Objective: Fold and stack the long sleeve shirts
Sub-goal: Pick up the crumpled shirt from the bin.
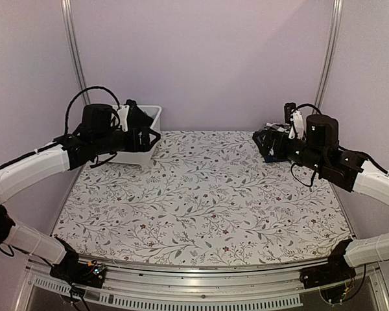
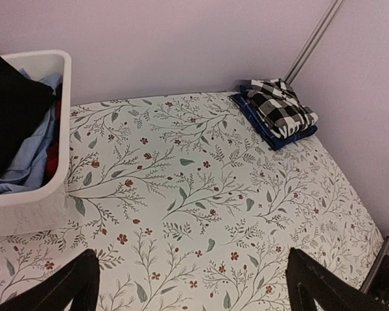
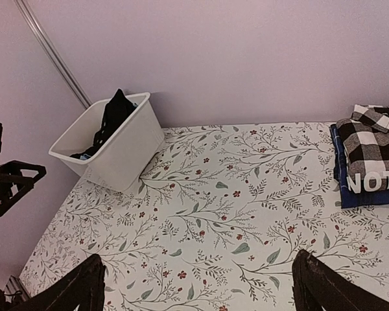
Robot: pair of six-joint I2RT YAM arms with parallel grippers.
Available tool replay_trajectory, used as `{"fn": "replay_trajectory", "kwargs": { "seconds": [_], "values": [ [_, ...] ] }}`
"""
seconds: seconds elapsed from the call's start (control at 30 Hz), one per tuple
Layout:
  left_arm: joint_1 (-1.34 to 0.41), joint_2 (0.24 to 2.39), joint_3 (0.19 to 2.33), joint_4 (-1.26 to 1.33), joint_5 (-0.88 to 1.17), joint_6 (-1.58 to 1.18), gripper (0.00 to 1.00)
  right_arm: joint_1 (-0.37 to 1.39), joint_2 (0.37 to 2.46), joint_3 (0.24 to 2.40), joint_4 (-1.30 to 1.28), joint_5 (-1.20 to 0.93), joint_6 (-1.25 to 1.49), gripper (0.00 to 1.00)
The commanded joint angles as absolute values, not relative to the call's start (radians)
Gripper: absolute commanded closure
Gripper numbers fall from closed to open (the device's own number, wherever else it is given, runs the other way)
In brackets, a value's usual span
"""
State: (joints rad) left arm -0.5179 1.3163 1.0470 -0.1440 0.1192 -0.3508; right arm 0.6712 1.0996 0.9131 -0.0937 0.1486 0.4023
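Both claws are spread wide and empty; left gripper [image 2: 194, 288] hangs close by the white bin [image 3: 117, 152], right gripper [image 3: 198, 285] near the far-right stack, where the checked shirt [image 2: 282, 107] lies folded on the dark blue shirt [image 3: 369, 188]. Black shirt [image 3: 117, 110] sits bunched in the bin over pale blue cloth [image 2: 32, 165]. Judged next step: pinch the black shirt high at one edge; lift clear of the rim; spread flat mid-table [image 1: 201, 194] before folding.

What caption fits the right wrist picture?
A checked shirt folded atop a dark blue shirt, with a white bin of clothes across the flowery table.
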Motion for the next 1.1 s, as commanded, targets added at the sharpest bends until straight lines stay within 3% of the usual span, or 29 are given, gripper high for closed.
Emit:
{"fn": "replay_trajectory", "kwargs": {
  "seconds": [0.0, 0.3, 0.67, 1.07],
  "values": [
    [-0.517, 1.314, 1.099, -0.142, 0.061, -0.345, 0.00, 0.672, 1.091, 0.935, -0.084, 0.172, 0.389, 0.01],
    [-0.415, 1.451, 1.308, -0.268, -0.095, -0.328, 0.00, 0.672, 1.076, 0.927, -0.099, 0.166, 0.377, 0.01],
    [-0.212, 1.884, 1.801, -0.494, -0.184, -0.318, 0.00, 0.672, 1.054, 0.924, -0.131, 0.145, 0.365, 0.01],
    [-0.135, 2.274, 2.234, -0.660, -0.247, -0.313, 0.00, 0.672, 1.026, 0.925, -0.172, 0.129, 0.368, 0.01]
  ]
}}
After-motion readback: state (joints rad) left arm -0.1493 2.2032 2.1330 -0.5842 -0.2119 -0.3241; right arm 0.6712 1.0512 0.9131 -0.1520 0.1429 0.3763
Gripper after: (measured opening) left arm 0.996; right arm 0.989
